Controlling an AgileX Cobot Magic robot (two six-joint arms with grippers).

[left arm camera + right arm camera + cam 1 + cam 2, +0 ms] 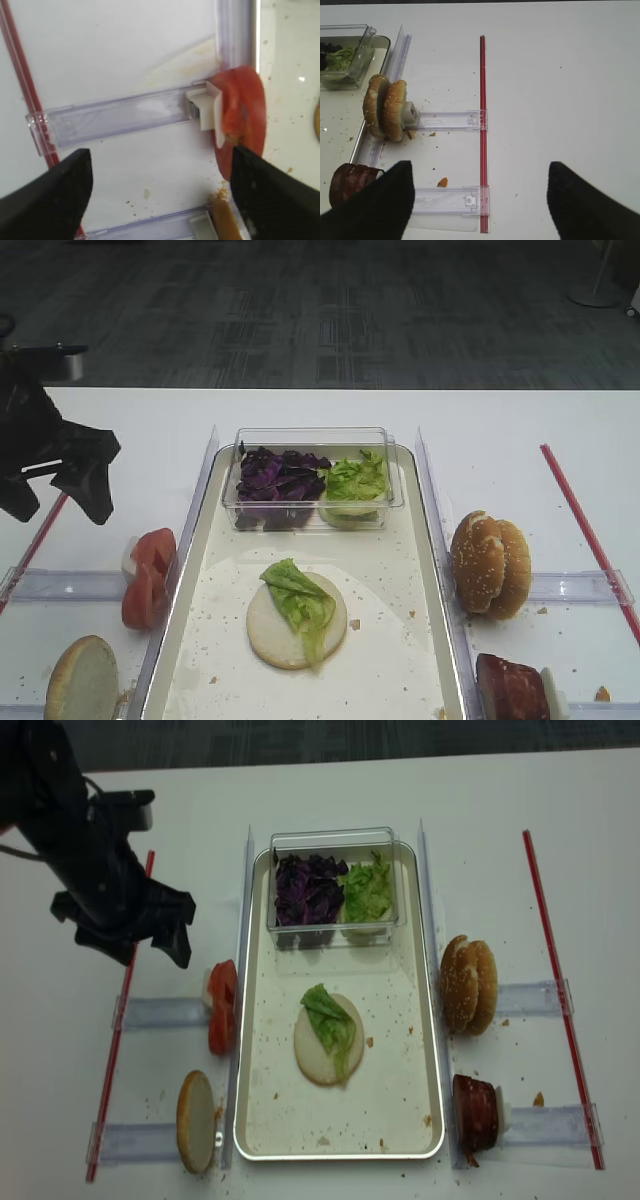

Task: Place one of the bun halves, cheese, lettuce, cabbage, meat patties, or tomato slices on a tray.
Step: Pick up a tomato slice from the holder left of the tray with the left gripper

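Note:
On the tray point(425, 540) lies a flat bun half point(275, 630) with a lettuce leaf point(303, 602) on it. Red tomato slices point(242, 115) stand on edge in a clear holder left of the tray. My left gripper point(160, 195) hovers open over the table beside them, its right finger close to the slices and nothing between its jaws. From above, the left gripper point(152, 952) sits up and left of the tomato slices point(222, 1005). My right gripper point(480, 200) is open over bare table right of the sesame bun halves point(385, 107) and meat patties point(350, 182). No cheese shows.
A clear tub point(312, 478) at the tray's far end holds purple cabbage point(275, 480) and lettuce point(355, 480). Another bun half point(82, 680) stands at the front left. Clear plastic holders point(450, 121) and red strips point(482, 125) lie on both sides of the table.

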